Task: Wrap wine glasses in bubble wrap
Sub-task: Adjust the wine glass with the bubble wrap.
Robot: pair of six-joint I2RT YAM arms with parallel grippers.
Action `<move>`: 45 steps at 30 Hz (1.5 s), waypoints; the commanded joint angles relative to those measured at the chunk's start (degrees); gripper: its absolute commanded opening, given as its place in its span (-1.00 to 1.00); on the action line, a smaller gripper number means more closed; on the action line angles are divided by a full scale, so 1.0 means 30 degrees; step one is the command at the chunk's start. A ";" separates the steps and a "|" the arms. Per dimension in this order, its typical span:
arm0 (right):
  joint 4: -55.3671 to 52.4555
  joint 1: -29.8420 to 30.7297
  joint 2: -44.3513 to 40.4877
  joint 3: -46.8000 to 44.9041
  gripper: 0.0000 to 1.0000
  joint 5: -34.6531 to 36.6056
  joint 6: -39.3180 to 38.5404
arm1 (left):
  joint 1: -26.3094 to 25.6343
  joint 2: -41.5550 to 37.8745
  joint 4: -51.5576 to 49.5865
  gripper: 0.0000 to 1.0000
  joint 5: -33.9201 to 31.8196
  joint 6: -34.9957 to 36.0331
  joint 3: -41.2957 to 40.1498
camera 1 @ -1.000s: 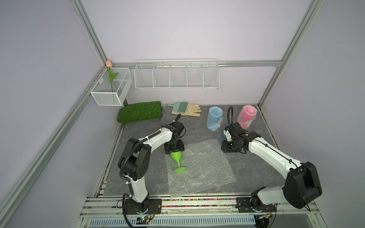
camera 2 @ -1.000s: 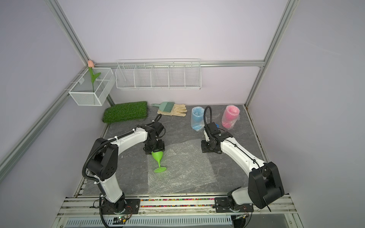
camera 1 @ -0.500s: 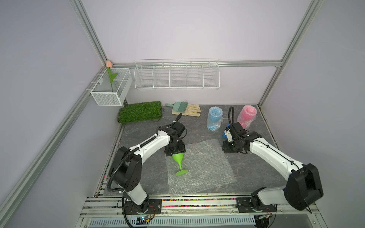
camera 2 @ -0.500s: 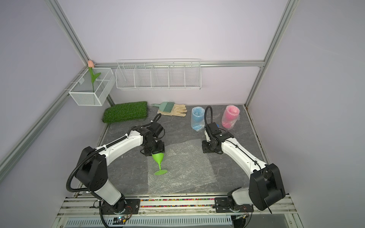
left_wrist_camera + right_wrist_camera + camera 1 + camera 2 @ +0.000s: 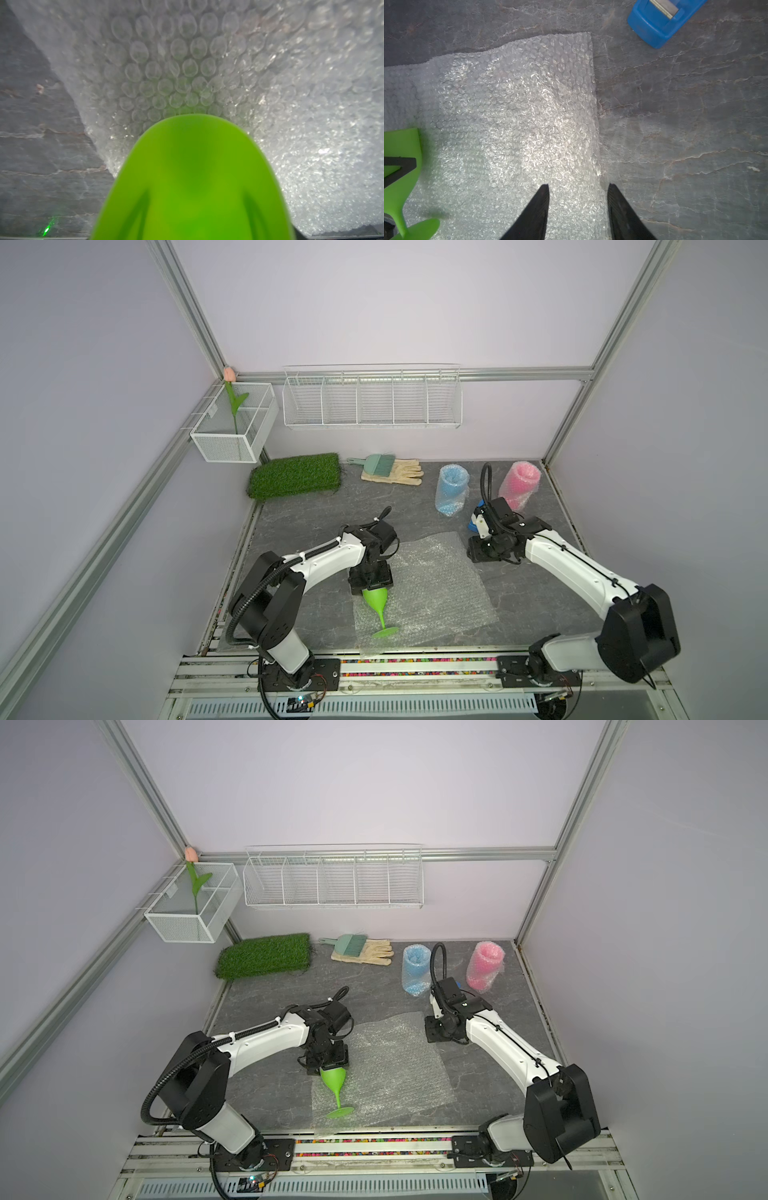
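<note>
Green goblet point(image 5: 375, 602) rim behind left pincer point(image 5: 371, 587)

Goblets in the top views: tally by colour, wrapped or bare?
green goblet: 1, bare, on the flat bubble wrap sheet
blue goblet: 1, wrapped
pink goblet: 1, wrapped
Total: 3 goblets, 2 wrapped

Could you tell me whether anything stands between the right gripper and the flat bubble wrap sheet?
Nothing visible does: the right gripper hangs open over a bare edge of the bubble wrap sheet; the tape dispenser lies off the sheet.
</note>
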 commanded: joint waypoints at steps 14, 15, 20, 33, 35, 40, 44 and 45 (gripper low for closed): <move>-0.1621 -0.0143 -0.0330 0.1021 -0.01 0.0422 0.0077 | 0.0845 0.4587 -0.1814 0.65 -0.3208 0.4748 0.6438; -0.1701 -0.0133 -0.0410 0.1135 -0.01 0.0382 0.0186 | 0.0838 0.4382 -0.1922 0.72 -0.3214 0.4868 0.6576; -0.1420 0.0035 -0.0639 0.1677 0.02 -0.0943 0.0818 | 0.0984 0.2781 -0.1903 0.91 -0.2362 0.5026 0.6705; 0.0593 0.3050 0.3230 0.4265 0.01 -0.3679 0.3132 | 0.4269 -0.2613 -0.0797 0.48 -0.1810 0.4772 0.2085; 0.1216 0.3517 0.4051 0.4562 -0.01 -0.4019 0.3540 | 0.5018 -0.2750 0.0107 0.39 -0.0362 0.4876 0.0865; 0.2602 0.4625 0.6057 0.5077 -0.07 -0.5121 0.4657 | 0.6304 -0.2580 0.3260 0.25 0.2857 0.4734 -0.2045; 0.2478 0.5274 0.7182 0.5780 -0.08 -0.4914 0.4914 | 0.6748 -0.1836 0.5079 0.13 0.3975 0.4799 -0.3390; 0.2475 0.5334 0.7417 0.5918 -0.08 -0.4899 0.4989 | 0.6839 -0.1621 0.5448 0.07 0.4151 0.4841 -0.3632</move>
